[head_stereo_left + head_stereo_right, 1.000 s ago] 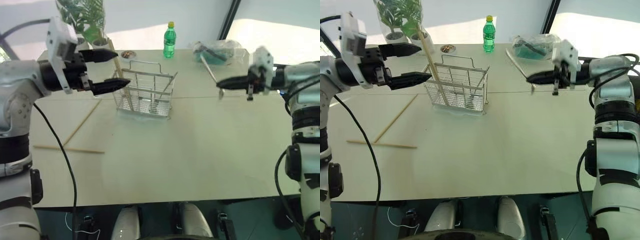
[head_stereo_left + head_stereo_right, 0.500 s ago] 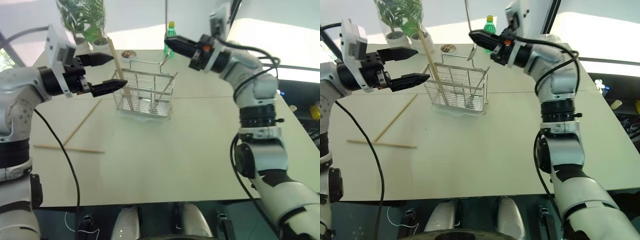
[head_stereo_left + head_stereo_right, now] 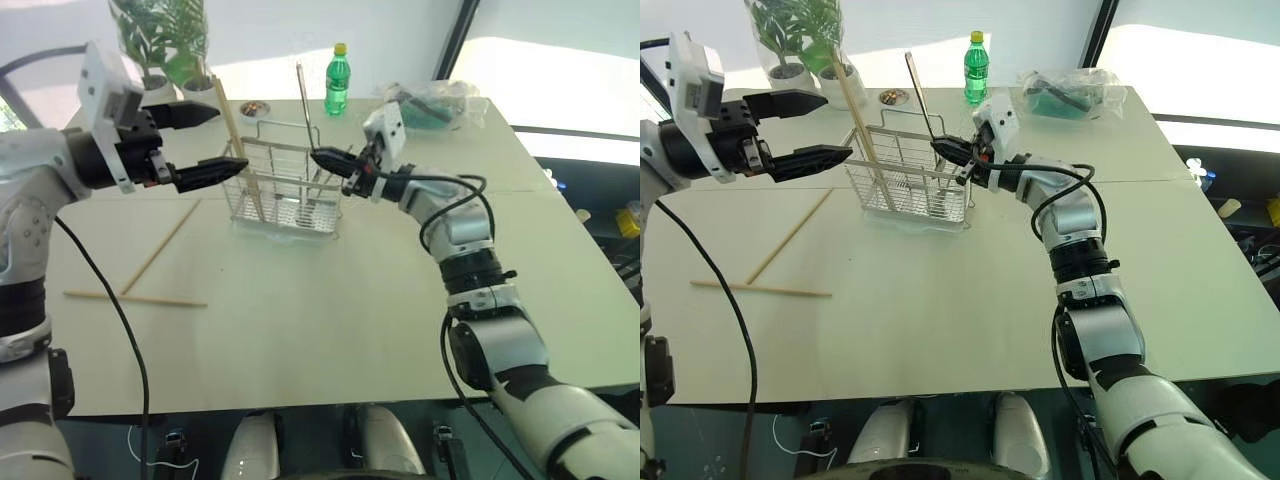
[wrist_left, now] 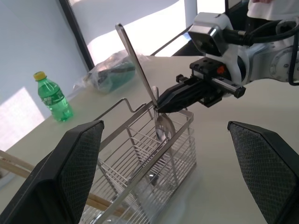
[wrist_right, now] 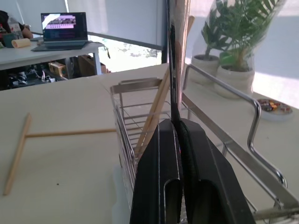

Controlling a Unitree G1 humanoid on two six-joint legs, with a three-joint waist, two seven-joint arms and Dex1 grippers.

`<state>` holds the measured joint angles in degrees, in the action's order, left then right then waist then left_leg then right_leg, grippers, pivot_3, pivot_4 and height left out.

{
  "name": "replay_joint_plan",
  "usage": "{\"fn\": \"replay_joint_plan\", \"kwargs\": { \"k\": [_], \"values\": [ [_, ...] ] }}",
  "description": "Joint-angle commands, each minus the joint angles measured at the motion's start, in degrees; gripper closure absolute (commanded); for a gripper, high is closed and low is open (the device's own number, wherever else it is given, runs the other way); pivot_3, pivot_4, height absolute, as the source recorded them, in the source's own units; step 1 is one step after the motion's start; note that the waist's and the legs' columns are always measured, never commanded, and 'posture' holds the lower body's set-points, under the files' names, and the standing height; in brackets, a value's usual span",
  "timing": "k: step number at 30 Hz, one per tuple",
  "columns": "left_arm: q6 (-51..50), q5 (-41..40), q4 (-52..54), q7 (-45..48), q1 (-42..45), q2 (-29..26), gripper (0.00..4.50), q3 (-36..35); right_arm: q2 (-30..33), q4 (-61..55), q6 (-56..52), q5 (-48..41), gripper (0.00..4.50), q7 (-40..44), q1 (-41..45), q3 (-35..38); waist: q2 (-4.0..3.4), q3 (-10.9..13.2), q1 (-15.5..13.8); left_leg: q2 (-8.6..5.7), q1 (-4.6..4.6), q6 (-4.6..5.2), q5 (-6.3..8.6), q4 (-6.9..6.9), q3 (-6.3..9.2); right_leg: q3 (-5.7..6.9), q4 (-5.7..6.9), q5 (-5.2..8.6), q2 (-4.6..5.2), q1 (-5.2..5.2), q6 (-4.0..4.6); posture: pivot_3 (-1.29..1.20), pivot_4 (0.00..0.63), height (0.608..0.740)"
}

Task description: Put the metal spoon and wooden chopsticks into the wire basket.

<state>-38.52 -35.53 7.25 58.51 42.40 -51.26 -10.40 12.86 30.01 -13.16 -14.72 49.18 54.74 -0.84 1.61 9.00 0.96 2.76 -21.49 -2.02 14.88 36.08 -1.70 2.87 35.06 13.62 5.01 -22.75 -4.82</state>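
Observation:
The wire basket [image 3: 290, 192] stands on the table's far middle. My right gripper [image 3: 320, 158] is shut on the metal spoon [image 4: 140, 65] and holds it almost upright. The handle points up and the bowl [image 4: 163, 129] dips to the rim at the basket's right end. Two of the wooden chopsticks [image 3: 238, 150] lean in the basket's left end. Two more lie crossed on the table to the left, one slanted [image 3: 165, 245] and one flat [image 3: 135, 297]. My left gripper [image 3: 222, 140] hangs open beside the leaning chopsticks, holding nothing.
A green bottle [image 3: 338, 80], a small dish [image 3: 257, 108] and a crumpled plastic bag [image 3: 435, 100] sit along the table's far edge. Potted plants [image 3: 165, 40] stand at the far left corner. Bare tabletop [image 3: 330, 320] stretches in front of the basket.
My right arm swung from the table's right side to the basket, turning the spoon upright and lowering its bowl to the rim. The left arm stayed put.

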Motion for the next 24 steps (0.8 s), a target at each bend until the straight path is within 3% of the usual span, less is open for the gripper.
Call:
{"fn": "replay_joint_plan", "kwargs": {
  "k": [1,5,8,10,17,24],
  "values": [
    [0.1,-0.6,1.0,-0.3,1.2,-1.3,0.0,-2.1,0.4,-0.5,3.4,0.7,4.48,0.1,1.5,0.1,0.0,0.0,0.0,0.0,0.0,0.0,0.0,-0.01,0.0,0.0,0.0,0.0,0.0,0.0,0.0,0.0,0.15,0.717],
    [0.3,-0.5,0.7,0.2,1.5,-1.5,0.0,-1.4,0.2,1.9,4.9,2.4,4.48,-0.5,0.9,-0.7,0.0,0.0,0.0,0.0,0.01,0.0,0.0,-0.01,0.0,0.0,-0.01,0.0,0.0,0.01,0.0,0.0,0.15,0.717],
    [0.5,-0.5,0.7,0.8,1.5,-1.5,0.0,-0.8,0.3,0.9,6.3,3.4,3.61,-2.6,0.3,-0.5,0.01,0.0,-0.1,0.0,0.0,0.0,0.0,0.0,0.0,0.0,-0.01,0.0,0.0,0.01,0.0,0.0,0.15,0.717],
    [0.6,-0.3,0.6,1.0,1.6,-1.5,0.0,-0.7,0.5,-0.2,6.3,3.1,2.72,-2.9,0.4,-0.1,0.01,0.0,0.0,0.0,0.0,0.0,0.0,-0.01,0.0,0.0,-0.02,0.0,0.0,0.01,0.0,0.0,0.15,0.717],
    [0.8,0.0,0.2,1.2,1.4,-1.5,0.0,-0.9,4.2,-8.2,0.2,-1.8,2.72,-2.2,2.4,3.5,0.0,0.0,-0.1,0.0,0.0,0.0,0.0,-0.02,0.01,0.0,-0.02,0.0,0.0,0.01,0.0,0.0,0.15,0.717],
    [1.8,1.4,-2.2,0.6,-3.5,-4.8,0.0,-4.9,12.8,-21.1,-16.1,-15.4,2.72,3.5,5.0,9.7,-0.06,0.1,-0.1,0.01,0.01,0.01,0.01,-0.1,0.01,0.0,-0.03,0.01,0.01,-0.04,0.02,0.0,0.15,0.717]
  ]
}}
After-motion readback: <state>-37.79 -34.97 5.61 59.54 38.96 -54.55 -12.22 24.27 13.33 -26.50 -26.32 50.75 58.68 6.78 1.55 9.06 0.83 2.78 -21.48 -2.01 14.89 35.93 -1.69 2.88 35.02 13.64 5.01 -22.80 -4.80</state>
